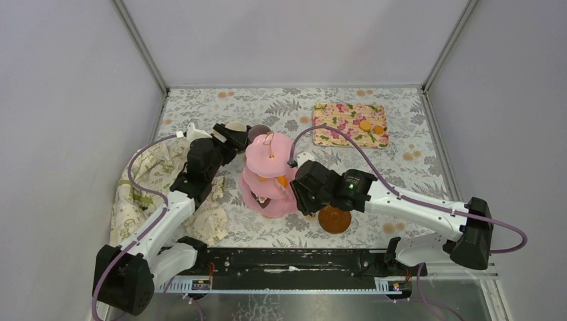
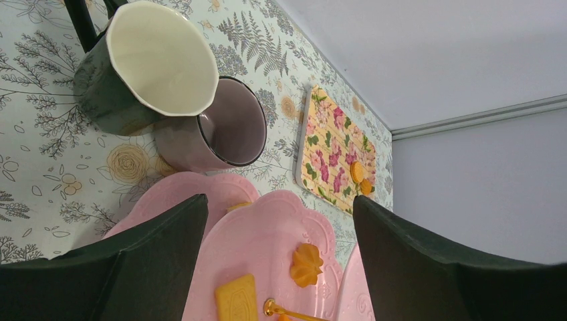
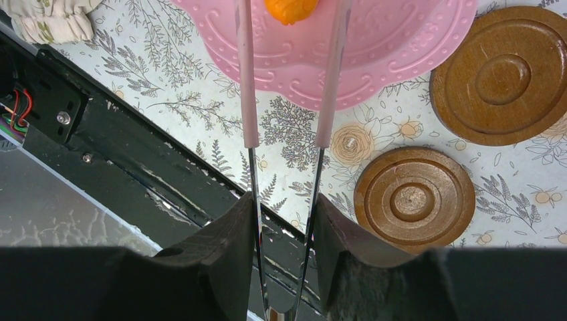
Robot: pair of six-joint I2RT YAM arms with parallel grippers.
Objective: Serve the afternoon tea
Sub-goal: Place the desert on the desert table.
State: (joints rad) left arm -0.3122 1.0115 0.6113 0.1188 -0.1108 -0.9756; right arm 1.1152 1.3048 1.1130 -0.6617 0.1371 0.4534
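The desk (image 1: 401,114) is covered with a pale sheet printed with grey ferns and small orange flowers. Plain grey-white walls close it in on three sides, and a black rail (image 1: 294,257) runs along the near edge. A bunched beige cloth (image 1: 150,180) lies at the left, and a floral tray (image 1: 334,127) sits far right with two orange pieces on it.

The pink three-tier cake stand (image 1: 264,157) stands mid-desk, its scalloped plates embossed with dots and a gold loop handle (image 1: 269,139) on top. A square yellow biscuit (image 2: 237,297) and an orange sweet (image 2: 306,264) lie on its tiers. Just behind it, touching each other, are a dark green mug (image 2: 154,60) with a white inside and a purple-grey mug (image 2: 231,127). Two round brown saucers (image 3: 414,197) (image 3: 508,73) lie side by side at the stand's near right.

The left claw (image 2: 279,207) hangs wide and empty to the left of the stand, near the mugs. The right claw (image 3: 284,200) is narrow, clamping metal tongs (image 3: 249,100) whose pink-sleeved arms flank another orange sweet (image 3: 291,8) above the bottom plate.
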